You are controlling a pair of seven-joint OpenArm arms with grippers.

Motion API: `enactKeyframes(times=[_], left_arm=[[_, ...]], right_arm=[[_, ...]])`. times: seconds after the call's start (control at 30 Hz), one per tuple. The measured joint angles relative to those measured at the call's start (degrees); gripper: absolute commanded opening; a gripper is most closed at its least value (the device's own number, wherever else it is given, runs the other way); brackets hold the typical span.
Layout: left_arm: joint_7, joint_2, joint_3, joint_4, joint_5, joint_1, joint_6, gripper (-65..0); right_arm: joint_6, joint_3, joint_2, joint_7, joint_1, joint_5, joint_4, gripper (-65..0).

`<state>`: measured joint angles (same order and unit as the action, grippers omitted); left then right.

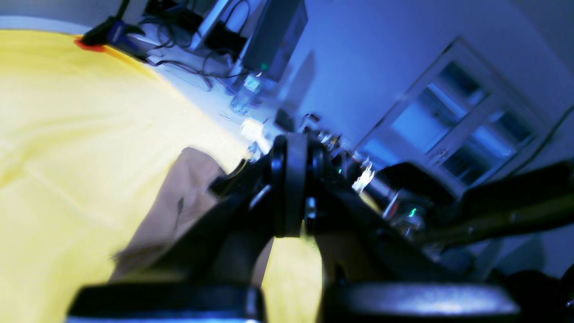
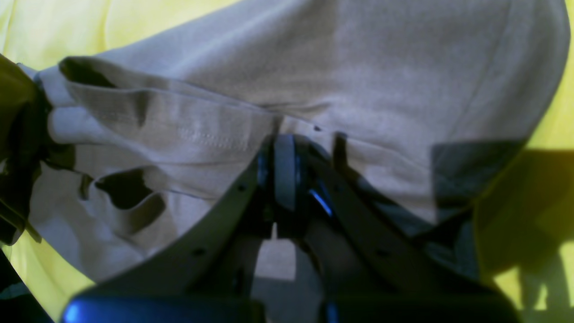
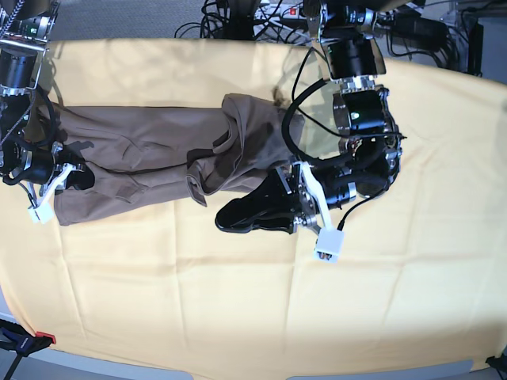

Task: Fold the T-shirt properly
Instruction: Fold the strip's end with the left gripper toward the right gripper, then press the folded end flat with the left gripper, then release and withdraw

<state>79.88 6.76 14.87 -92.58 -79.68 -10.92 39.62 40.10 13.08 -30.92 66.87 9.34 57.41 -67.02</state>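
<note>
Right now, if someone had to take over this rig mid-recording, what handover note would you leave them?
Left gripper: shut, high over the yellow cloth at the T-shirt's near edge by the bunched middle; whether it has pinched fabric cannot be told.
Right gripper: shut above the T-shirt at its end on the base view's left.
T-shirt: stretched as a long strip across the yellow cloth, crumpled and doubled over where the left gripper is.
Done: shirt is partly gathered, neither end held.
Left: confirm the left grip, flatten the wrinkles, then complete neat folds. No tidy fold shows yet.
</note>
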Motion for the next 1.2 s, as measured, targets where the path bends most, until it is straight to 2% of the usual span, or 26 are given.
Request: enactKeyframes(times=[0.07, 0.2, 0.3, 0.4, 0.5, 0.8, 0.9, 1.0, 1.13, 1.2], left_arm=[[-0.39, -1.70, -0.07, -2.08, 8.13, 2.23, 0.09, -65.0], [-5.22, -3.32, 0.07, -7.69, 18.78, 5.29, 0.04, -65.0], [-9.42, -5.44, -0.24, -11.26, 22.45, 7.37, 0.07, -65.0], [-9.79, -7.76, -0.26, -11.89, 27.41, 9.53, 0.09, -65.0], [-10.88, -9.42, -1.09, -11.93, 29.73, 11.30, 0.04, -65.0], [-12.74, -12.68, -13.53, -12.02, 37.24, 11.91, 0.04, -65.0], [-18.16, -12.59, -17.94, -10.82, 43.80, 11.89, 0.04, -65.0], [-23.63, -12.46, -20.17, -9.09, 49.31, 11.89, -3.93, -65.0], [-26.12, -12.13, -22.38, -7.43, 47.98, 11.87, -4.44, -65.0], [-24.98, -10.58, -23.82, -7.30, 46.14, 11.89, -1.42, -65.0]], right_arm=[[0.00, 0.00, 0.00, 0.00, -0.02, 0.02, 0.00, -65.0], [-0.02, 0.00, 0.04, -0.02, -0.02, -0.02, 0.00, -65.0], [-0.02, 0.00, 0.02, 0.00, 0.02, 0.00, 0.00, -65.0], [-0.02, 0.00, 0.04, -0.02, 0.00, 0.02, 0.02, -65.0], [-0.02, 0.00, 0.04, -0.02, 0.02, 0.02, 0.02, -65.0], [-0.02, 0.00, 0.04, -0.26, 0.02, 0.02, 0.02, -65.0], [-0.02, 0.00, 0.04, -0.26, 0.02, 0.04, 0.02, -65.0], [-0.02, 0.00, 0.04, -0.26, 0.02, 0.04, 0.00, -65.0], [-0.02, 0.00, 0.04, -0.24, 0.02, 0.04, 0.02, -65.0], [-0.02, 0.00, 0.04, -0.24, 0.02, 0.02, 0.02, -65.0]])
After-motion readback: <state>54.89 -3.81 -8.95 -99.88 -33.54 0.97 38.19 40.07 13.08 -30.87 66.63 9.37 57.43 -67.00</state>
